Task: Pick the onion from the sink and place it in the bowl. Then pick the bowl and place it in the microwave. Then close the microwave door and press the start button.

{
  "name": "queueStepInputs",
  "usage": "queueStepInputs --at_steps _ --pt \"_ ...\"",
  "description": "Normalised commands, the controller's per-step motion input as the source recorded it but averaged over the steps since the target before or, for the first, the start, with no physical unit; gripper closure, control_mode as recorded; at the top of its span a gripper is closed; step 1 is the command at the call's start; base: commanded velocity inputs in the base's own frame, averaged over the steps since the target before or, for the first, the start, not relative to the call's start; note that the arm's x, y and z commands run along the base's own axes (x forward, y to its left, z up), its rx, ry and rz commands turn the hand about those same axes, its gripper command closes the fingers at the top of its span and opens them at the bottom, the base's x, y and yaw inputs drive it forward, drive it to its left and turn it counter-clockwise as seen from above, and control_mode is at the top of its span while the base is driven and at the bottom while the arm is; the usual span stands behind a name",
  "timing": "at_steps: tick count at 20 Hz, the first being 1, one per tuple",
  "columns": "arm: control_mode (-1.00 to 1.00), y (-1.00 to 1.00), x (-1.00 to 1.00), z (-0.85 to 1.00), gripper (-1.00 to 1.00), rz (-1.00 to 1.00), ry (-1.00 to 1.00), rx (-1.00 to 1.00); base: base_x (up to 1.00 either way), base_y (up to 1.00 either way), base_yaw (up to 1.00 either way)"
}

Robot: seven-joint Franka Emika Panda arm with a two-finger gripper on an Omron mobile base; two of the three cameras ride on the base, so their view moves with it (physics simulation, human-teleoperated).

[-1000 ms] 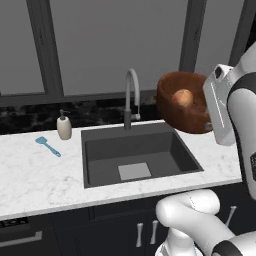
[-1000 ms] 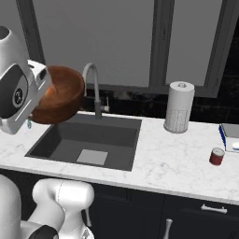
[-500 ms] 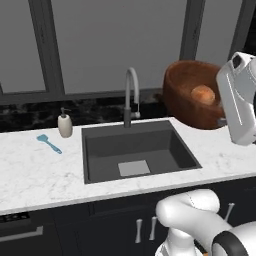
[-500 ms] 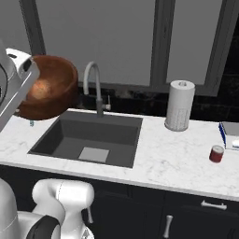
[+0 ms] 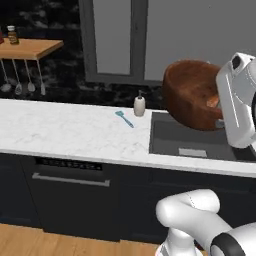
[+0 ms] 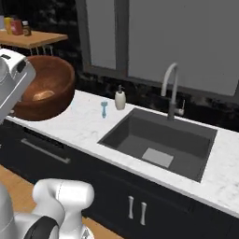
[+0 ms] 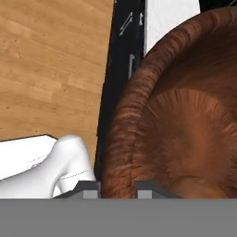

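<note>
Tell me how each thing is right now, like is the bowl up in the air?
bowl: lifted off the counter, carried by the arm, tilted.
onion: lying inside the bowl.
claw: closed on the bowl's rim, one finger inside, one outside.
sink: empty, drain plate bare.
faucet: no water running.
soap bottle: standing upright on the counter.
blue spatula: lying flat on the counter.

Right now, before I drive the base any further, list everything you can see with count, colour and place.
bowl: 1, reddish-brown, held in the air, tilted
onion: 1, orange-tan, inside the bowl
sink: 1, dark grey, set in the counter
faucet: 1, grey, behind the sink
soap bottle: 1, cream, left of the sink
blue utensil: 1, on the white counter
wooden shelf: 1, upper left, jars on top, utensils hanging below
end effector: 1, dark fingertips, astride the bowl rim
</note>
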Motion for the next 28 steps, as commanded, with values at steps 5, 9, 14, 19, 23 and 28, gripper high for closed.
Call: queueStepInputs --at_steps 5,9,14,19,23,28 --pt "1.00 0.00 0.00 0.00 1.00 0.00 0.00 0.00 0.00 0.33 0.94" --pt "1.00 0.00 0.00 0.00 1.00 0.00 0.00 0.00 0.01 0.09 0.95" --pt "1.00 0.00 0.00 0.00 1.00 0.00 0.00 0.00 0.00 0.01 1.00" --pt "1.00 0.00 0.00 0.00 1.00 0.00 0.00 0.00 0.00 0.00 1.00" --pt "1.00 0.00 0.00 0.00 1.00 0.00 0.00 0.00 0.00 0.00 1.00" --pt "1.00 0.00 0.00 0.00 1.00 0.00 0.00 0.00 0.00 0.00 1.00"
